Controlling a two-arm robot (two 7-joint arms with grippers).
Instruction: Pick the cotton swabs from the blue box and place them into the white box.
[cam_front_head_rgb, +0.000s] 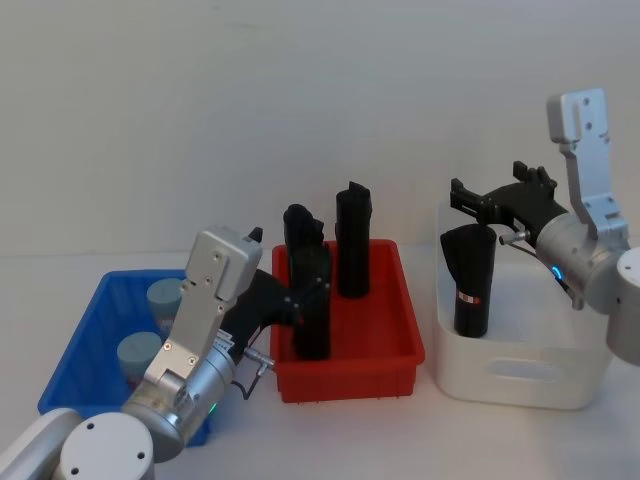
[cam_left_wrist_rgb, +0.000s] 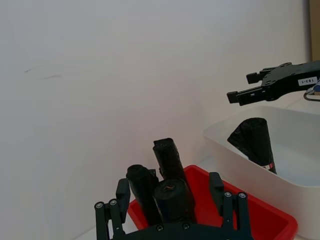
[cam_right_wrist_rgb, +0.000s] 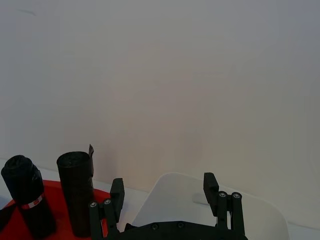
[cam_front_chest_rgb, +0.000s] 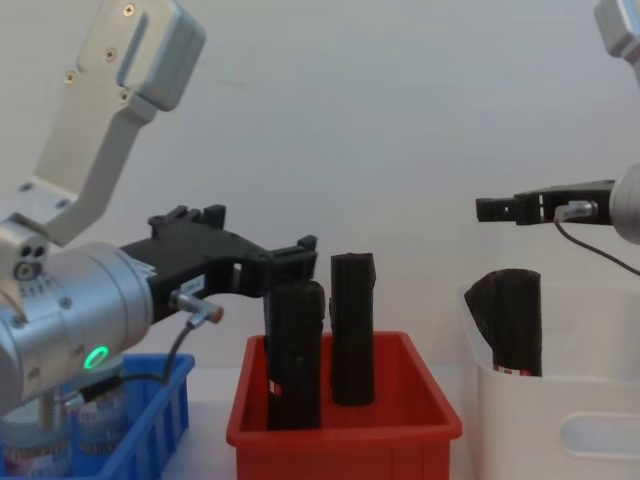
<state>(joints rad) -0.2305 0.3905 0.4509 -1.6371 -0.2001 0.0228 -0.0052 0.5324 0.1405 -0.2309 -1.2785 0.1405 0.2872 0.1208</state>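
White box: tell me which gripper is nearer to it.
Right. The right gripper hovers just above the white box, over its left side. The left gripper is off to the box's left, at the black rolls in the red bin.

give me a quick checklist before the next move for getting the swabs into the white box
1. Two cotton swabs in the blue box: ok.
2. Is the left hand open: ok.
3. Is it over the swabs: not ok, it is over the red box at a black roll.
4. Is the right hand open, empty, above the white box: ok.
5. Room in the white box: ok, though a second black roll stands in it.
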